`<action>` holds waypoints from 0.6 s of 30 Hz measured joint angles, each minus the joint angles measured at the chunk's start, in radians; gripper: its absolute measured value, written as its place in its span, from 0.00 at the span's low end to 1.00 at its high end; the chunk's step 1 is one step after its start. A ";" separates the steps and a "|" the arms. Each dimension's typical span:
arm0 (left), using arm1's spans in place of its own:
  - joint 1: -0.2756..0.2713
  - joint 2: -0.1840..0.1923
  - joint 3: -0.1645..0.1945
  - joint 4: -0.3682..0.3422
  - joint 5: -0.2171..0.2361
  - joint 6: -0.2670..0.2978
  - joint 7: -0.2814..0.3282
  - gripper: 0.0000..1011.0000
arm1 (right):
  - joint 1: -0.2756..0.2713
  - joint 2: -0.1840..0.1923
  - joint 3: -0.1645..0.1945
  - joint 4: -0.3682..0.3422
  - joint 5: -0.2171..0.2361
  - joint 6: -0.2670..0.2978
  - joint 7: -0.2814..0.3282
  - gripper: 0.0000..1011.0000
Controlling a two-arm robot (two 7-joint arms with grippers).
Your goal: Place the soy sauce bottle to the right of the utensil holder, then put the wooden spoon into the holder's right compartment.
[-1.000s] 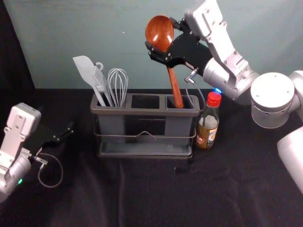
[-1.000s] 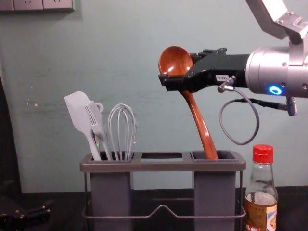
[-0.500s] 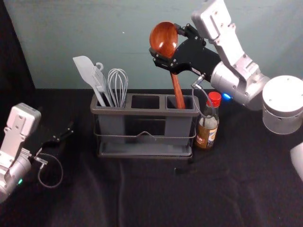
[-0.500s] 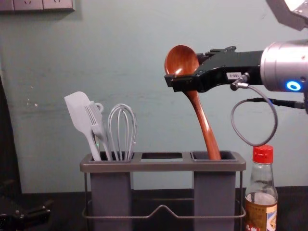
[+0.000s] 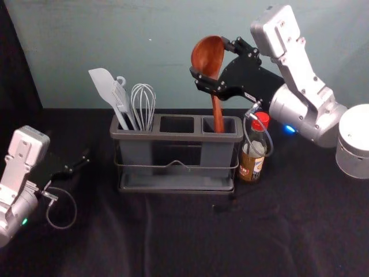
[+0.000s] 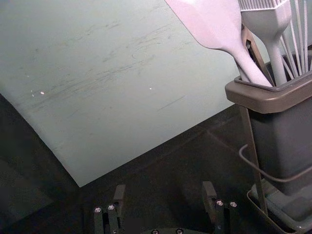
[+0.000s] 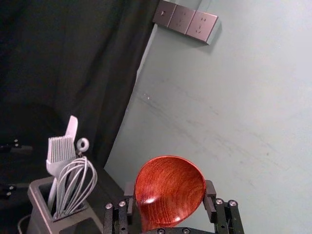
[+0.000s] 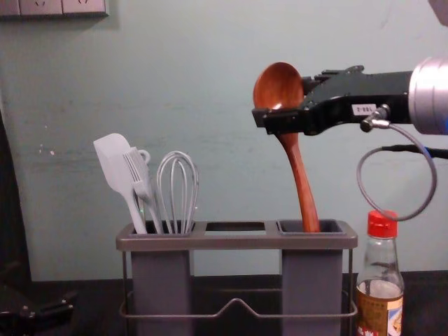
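Seen from the head, the wooden spoon (image 5: pixel 207 56) at one o'clock is glossy red-brown with darker grain streaks. The utensil holder (image 5: pixel 177 137) is grey with a brownish-grey rim. At three o'clock from it, the soy sauce bottle (image 5: pixel 252 151) has a red cap (image 5: pixel 261 120) and a brown-and-cream label (image 5: pixel 258 168). The spatula (image 5: pixel 103 85), toward ten o'clock, is pale grey; the tablecloth (image 5: pixel 173 242) is black.
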State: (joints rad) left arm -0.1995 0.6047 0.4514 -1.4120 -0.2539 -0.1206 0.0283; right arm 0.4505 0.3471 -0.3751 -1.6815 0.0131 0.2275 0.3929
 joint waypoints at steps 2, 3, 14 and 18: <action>0.000 0.000 0.000 0.000 0.000 0.000 0.000 1.00 | -0.006 0.004 0.002 -0.007 0.003 0.004 0.000 0.83; 0.000 0.000 0.000 0.000 0.000 0.000 0.000 1.00 | -0.012 0.008 0.005 -0.014 0.006 0.008 -0.001 0.83; 0.000 0.000 0.000 0.000 0.000 0.000 0.000 1.00 | -0.063 0.034 0.020 -0.068 0.020 0.047 -0.008 0.83; 0.000 0.000 0.000 0.000 0.000 0.000 0.000 1.00 | -0.074 0.036 0.022 -0.071 0.022 0.050 -0.011 0.83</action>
State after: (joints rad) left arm -0.1996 0.6047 0.4514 -1.4120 -0.2539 -0.1205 0.0283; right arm 0.3763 0.3835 -0.3534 -1.7523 0.0356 0.2777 0.3817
